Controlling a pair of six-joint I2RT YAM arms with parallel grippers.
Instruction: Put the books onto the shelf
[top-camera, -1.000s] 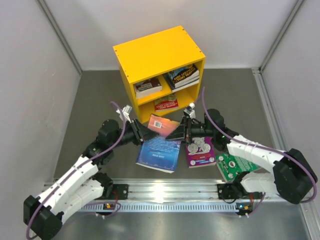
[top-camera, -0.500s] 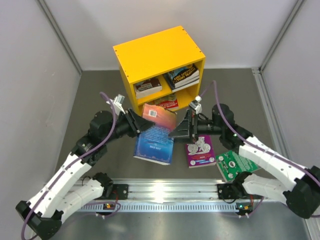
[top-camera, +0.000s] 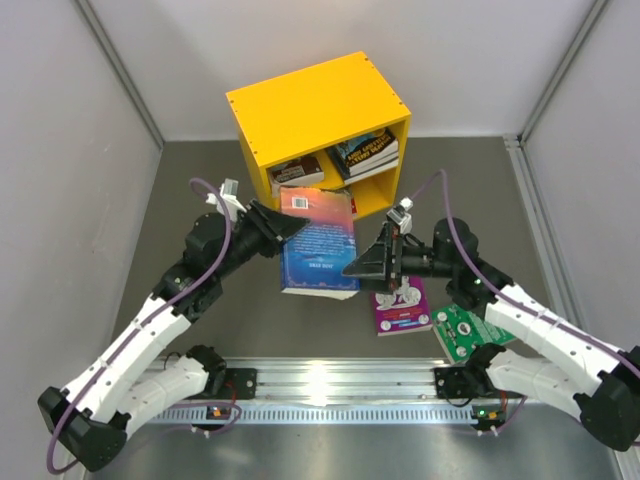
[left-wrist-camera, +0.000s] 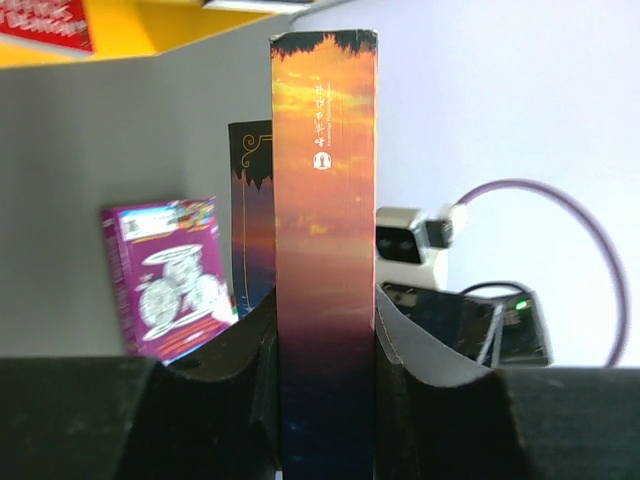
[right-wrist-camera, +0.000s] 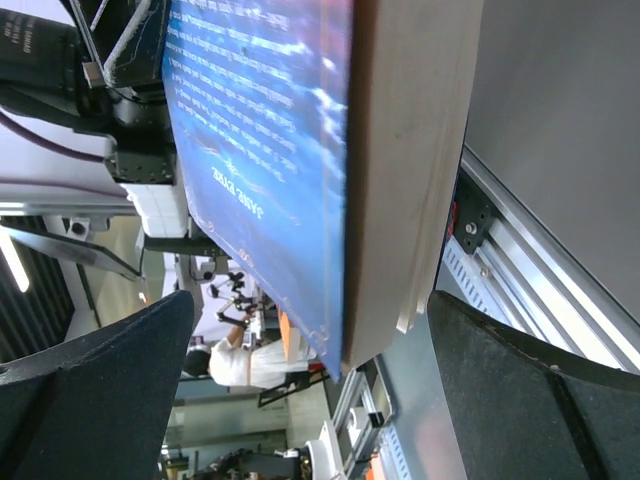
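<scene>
Book (top-camera: 320, 255) — left claw (top-camera: 293, 228) grips, right claw (top-camera: 360, 265) gapes.

Yellow shelf (top-camera: 315, 100), blue-and-orange book (top-camera: 320, 250), purple book (top-camera: 400, 310), green book (top-camera: 462, 332)

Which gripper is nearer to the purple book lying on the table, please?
Right. The right gripper hangs open just beyond the purple book; the left gripper, shut on the blue book, sits farther to its left.

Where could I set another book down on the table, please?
Bare table lies left of the shelf and right of it. In front it is crowded: the left gripper holds the blue book, the open right gripper beside it, purple book and green book nearer.
</scene>
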